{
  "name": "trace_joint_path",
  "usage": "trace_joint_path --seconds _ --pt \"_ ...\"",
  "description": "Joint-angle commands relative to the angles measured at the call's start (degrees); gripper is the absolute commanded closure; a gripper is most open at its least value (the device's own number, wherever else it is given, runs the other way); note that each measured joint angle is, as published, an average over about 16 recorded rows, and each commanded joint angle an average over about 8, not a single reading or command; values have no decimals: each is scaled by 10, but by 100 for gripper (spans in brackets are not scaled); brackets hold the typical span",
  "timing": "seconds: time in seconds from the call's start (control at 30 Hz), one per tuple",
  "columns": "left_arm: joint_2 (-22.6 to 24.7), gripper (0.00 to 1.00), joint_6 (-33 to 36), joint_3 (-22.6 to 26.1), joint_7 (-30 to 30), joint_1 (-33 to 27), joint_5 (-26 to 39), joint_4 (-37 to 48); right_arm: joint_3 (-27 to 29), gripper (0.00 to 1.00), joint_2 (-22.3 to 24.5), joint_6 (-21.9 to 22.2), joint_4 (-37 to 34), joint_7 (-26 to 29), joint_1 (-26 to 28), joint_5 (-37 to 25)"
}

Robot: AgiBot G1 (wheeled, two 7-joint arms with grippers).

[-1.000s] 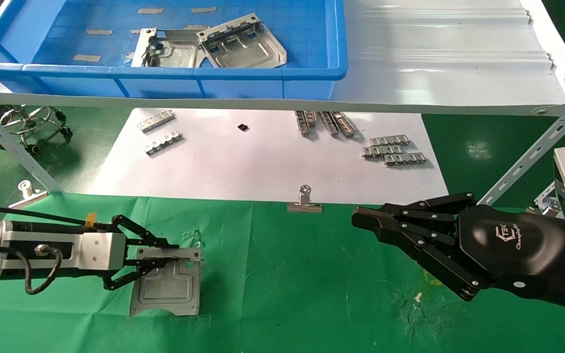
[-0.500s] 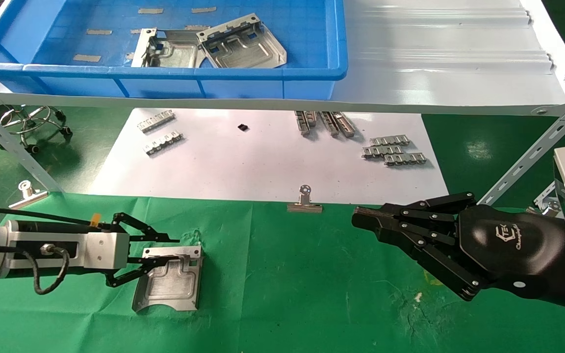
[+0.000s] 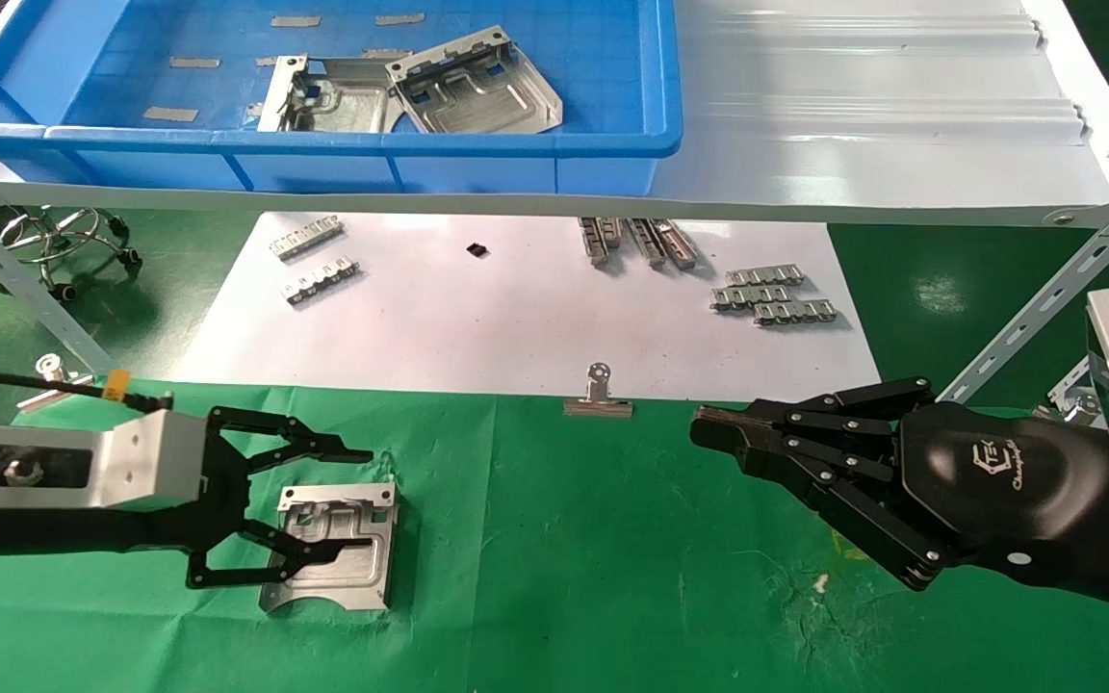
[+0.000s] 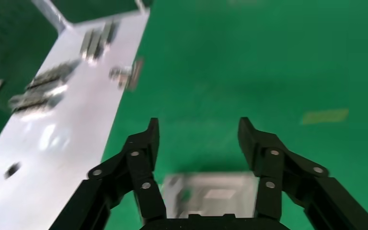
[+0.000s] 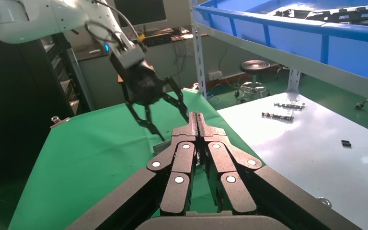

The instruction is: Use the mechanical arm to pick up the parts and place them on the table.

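The left gripper (image 3: 362,500) is spread wide above the part (image 3: 333,546), which lies flat on the green table (image 3: 564,577) at about 7 o'clock in the head view. One finger (image 3: 309,555) crosses over the plate, the other (image 3: 323,449) sits off its far edge; from the left wrist the part (image 4: 211,194) shows low between the parted fingers.

The right gripper (image 3: 709,428) hovers at 4 o'clock, fingers pressed together and holding nothing.

At 12 o'clock a white sheet (image 3: 477,327) carries small toothed strips (image 3: 774,296). A clip (image 3: 598,397) sits on its near edge. Overhead, on a white shelf (image 3: 863,115), a blue bin (image 3: 420,144) holds two more parts (image 3: 420,91).
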Motion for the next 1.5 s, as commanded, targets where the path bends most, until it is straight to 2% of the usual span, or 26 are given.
trace_joint_path --seconds 0.03,1.5 --pt "-6 0 26 -2 -28 -2 -23 -1 0 0 0 0 0 0 0 0" --pt "-35 0 26 -209 -238 175 -133 -191 0 0 0 0 0 0 0 0"
